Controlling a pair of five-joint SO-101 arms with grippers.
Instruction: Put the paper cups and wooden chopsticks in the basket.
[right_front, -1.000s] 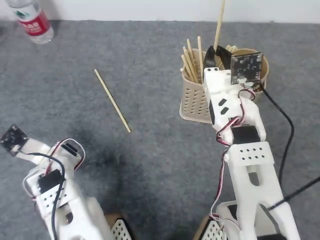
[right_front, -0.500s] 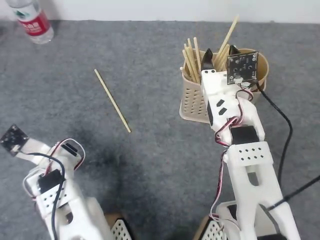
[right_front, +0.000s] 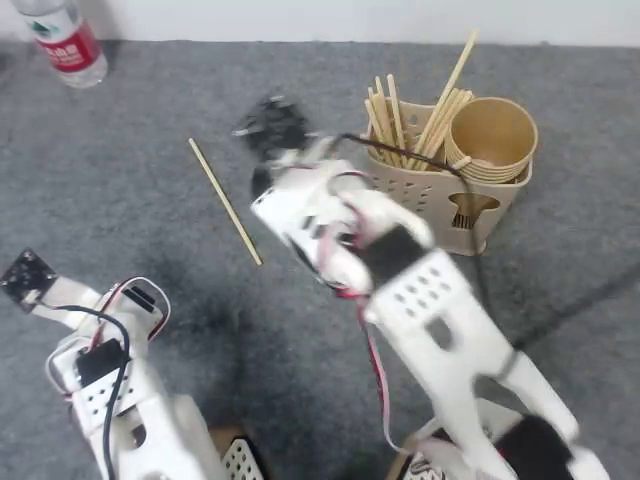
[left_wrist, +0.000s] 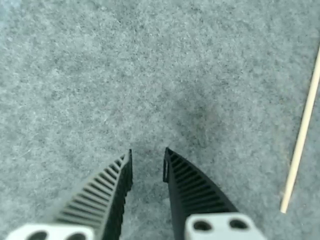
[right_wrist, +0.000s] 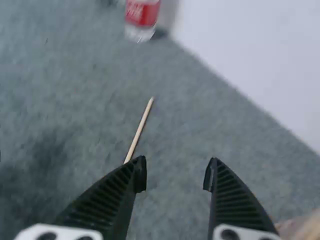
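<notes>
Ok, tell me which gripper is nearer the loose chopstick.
Right. The right gripper hangs close beside the chopstick, jaws open; the left gripper sits farther off, past its near end.

A basket (right_front: 440, 205) is set at the far right of the table (right_front: 130, 110). Paper cups (right_front: 492, 130) are stacked in its right compartment, chopsticks (right_front: 385, 110) in its left. A loose chopstick (right_front: 225, 202) is laid left of it, and a bottle (right_front: 68, 42) is stood far left.

Black ribbed inner faces are seen on the left gripper (left_wrist: 147, 152) and right gripper (right_wrist: 176, 162). Ahead of the right gripper, a pale wooden chopstick (right_wrist: 138, 131) is set against mottled grey carpet (right_front: 120, 180). The basket (right_front: 505, 205) is coloured beige, the paper cups (right_front: 492, 135) tan, and the bottle (right_wrist: 142, 15) is labelled red.
</notes>
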